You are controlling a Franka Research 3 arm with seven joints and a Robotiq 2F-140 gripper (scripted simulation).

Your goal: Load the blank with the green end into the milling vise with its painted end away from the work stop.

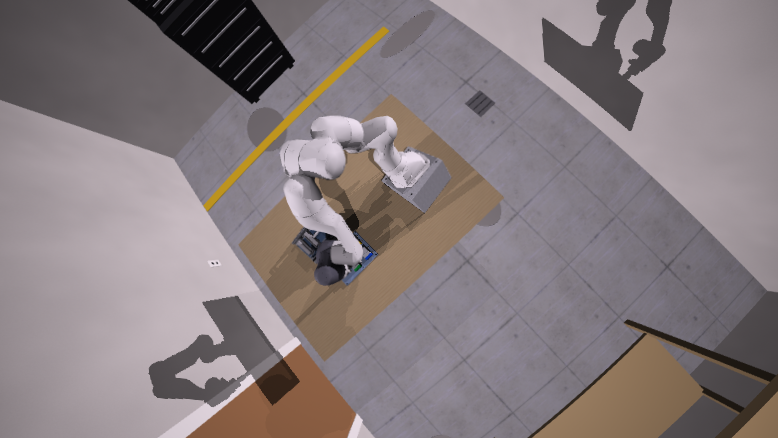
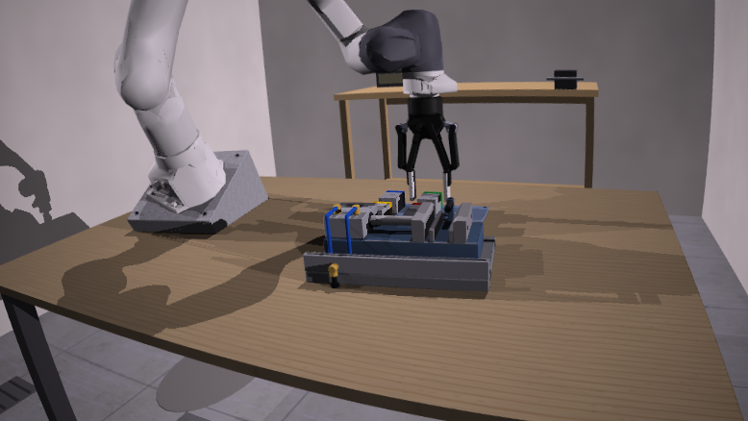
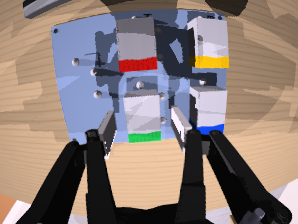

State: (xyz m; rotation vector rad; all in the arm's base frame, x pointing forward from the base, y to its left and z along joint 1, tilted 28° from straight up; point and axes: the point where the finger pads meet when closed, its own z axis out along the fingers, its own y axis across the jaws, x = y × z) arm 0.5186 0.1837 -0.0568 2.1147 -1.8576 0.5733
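Note:
The green-ended blank (image 3: 143, 117) lies on the light blue infeed plate (image 3: 80, 83), its green end toward me in the wrist view. My gripper (image 3: 143, 117) stands over it, partly open and empty, one finger on each side of the blank with a small gap to it. In the exterior view the fingertips (image 2: 429, 192) hang at about the height of the blank's top (image 2: 432, 196), behind the vise (image 2: 403, 224). Blanks with red (image 3: 137, 50), yellow (image 3: 210, 43) and blue (image 3: 210, 111) ends lie on the same plate.
The vise sits on a dark blue raised plate, with blue hoses (image 2: 337, 224) at its left end block and the fixed jaw (image 2: 461, 222) at the right. The arm's grey base (image 2: 204, 198) stands at the table's back left. In the top view the wrist (image 1: 329, 272) hides the fingers.

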